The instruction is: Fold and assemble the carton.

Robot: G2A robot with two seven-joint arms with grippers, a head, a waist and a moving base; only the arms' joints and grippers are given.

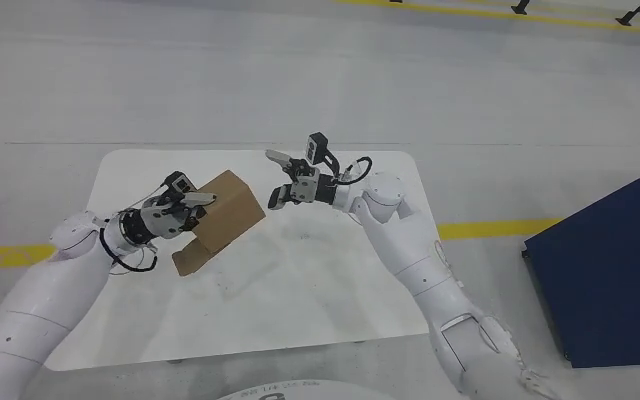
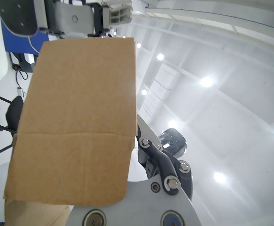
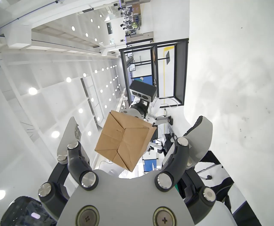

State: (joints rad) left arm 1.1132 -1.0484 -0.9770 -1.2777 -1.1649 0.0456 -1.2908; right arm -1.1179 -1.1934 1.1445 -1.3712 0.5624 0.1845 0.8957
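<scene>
**A:** Top view first. Where is the carton?

**B:** The carton (image 1: 222, 218) hangs tilted above the left half of the table (image 1: 300, 290), with one corner pointing down and towards the near side. The left gripper (image 1: 192, 206) is clamped on its left side.

**A:** And the other arm?

**B:** The right gripper (image 1: 277, 176) is just right of the carton, by its far right corner. It is apart from the cardboard, with its jaws spread wide.

**A:** Left wrist view?

**B:** The carton (image 2: 81, 96) sits close against the camera. It shows a brown panel with a crease across it and a flap past the crease. One finger (image 2: 162, 160) of the left gripper shows beside the flap's edge, and the cardboard hides the other. Beyond the panel's far edge is a finger of the right gripper (image 2: 72, 19). It is very near the panel, but I cannot tell whether it touches.

**A:** Right wrist view?

**B:** The right gripper's fingers (image 3: 70, 137) stand wide apart. The carton (image 3: 123, 139) is farther off, seen between them. It shows an end closed by folded flaps whose seams meet near the middle. The left gripper is behind it, at its far side.
</scene>
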